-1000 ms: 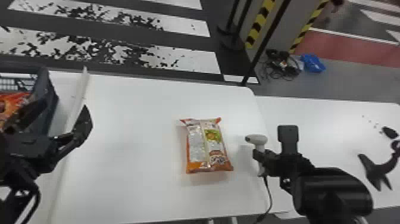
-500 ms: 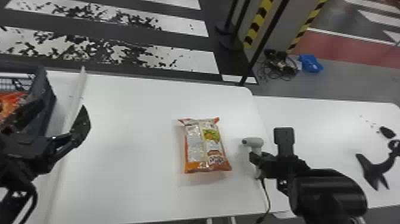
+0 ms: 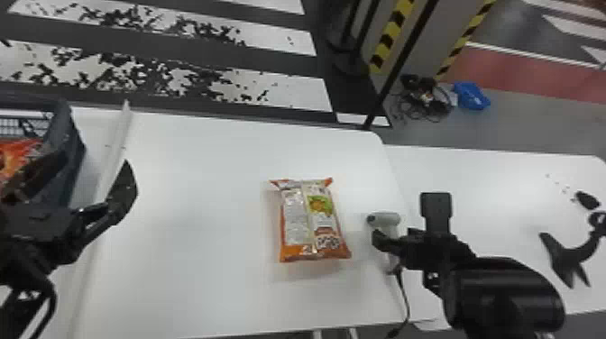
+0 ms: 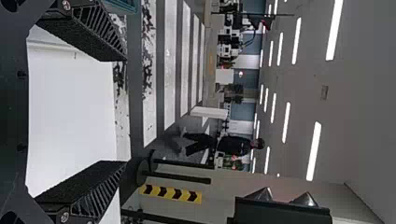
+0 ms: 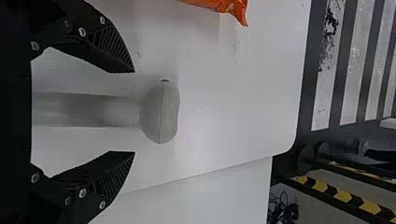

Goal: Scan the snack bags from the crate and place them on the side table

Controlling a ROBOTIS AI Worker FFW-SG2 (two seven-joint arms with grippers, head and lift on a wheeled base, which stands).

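In the head view, an orange snack bag (image 3: 311,221) lies flat on the white table (image 3: 203,252), printed back upward. To its right stands the grey-white scanner (image 3: 387,220), with my right gripper (image 3: 408,225) around it. In the right wrist view, the scanner (image 5: 161,112) has its handle between the spread fingers of my right gripper (image 5: 134,112), gaps on both sides; a corner of the snack bag (image 5: 236,9) shows too. My left gripper (image 3: 83,180) is open beside the crate (image 3: 65,139). The left wrist view shows my left gripper (image 4: 125,111) with nothing between its fingers.
More orange snack bags (image 3: 18,153) are in the crate at the far left. A side table (image 3: 478,176) adjoins on the right, with a black stand (image 3: 568,257) on it. The scanner's cable (image 3: 404,293) trails to the front edge.
My right gripper's fingers have spread wider, one shifting left, and the scanner sits slightly lower and nearer in the head view. The left arm and the bag keep their places.
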